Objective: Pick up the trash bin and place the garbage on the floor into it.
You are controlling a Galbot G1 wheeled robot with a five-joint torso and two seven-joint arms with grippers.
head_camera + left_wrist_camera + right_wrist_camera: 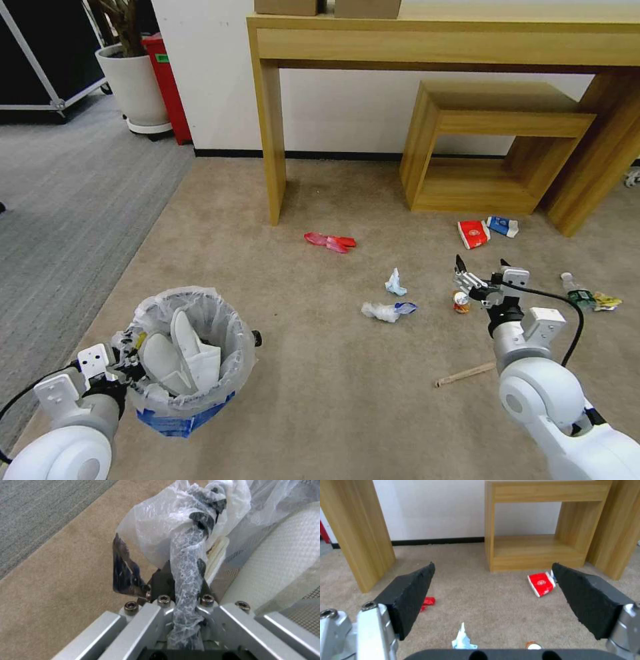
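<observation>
- Beige carpet floor [320, 373] is spreading out below a wooden console table [440, 40] and a low wooden shelf [493, 147], with a grey ribbed carpet [60, 200] lying off to the robot's left.
- Lowest on the left, the left gripper [123, 363] is clamping the trash bin [190, 360] by its near rim; the left wrist view is showing the jaws pinched on the rim with the crinkly plastic liner [186, 555] bunched between them, so the bin is probably being carried along with the robot as the collecting goes on.
- Just beyond those jaws, two white slippers [177, 353] are already sitting upright inside the bin.
- Out on the open carpet between the two grippers, a red wrapper [330, 241] is lying well ahead, and two crumpled tissues [393, 297] are lying nearer, slightly left of the right jaws.
- On the right, the right gripper [481, 275] is hovering low with its jaws spread wide and nothing between them, likely readying for a pick.
- A small can [461, 301] is standing on the floor ahead of those jaws, which makes it the likeliest target.
- Ahead of the open jaws, a red cup [541, 583] is lying on its side beside a blue-white carton [503, 226].
- Behind them a wooden stick [465, 374] is lying on the carpet, and a clear bottle [577, 291] is lying to their right.
</observation>
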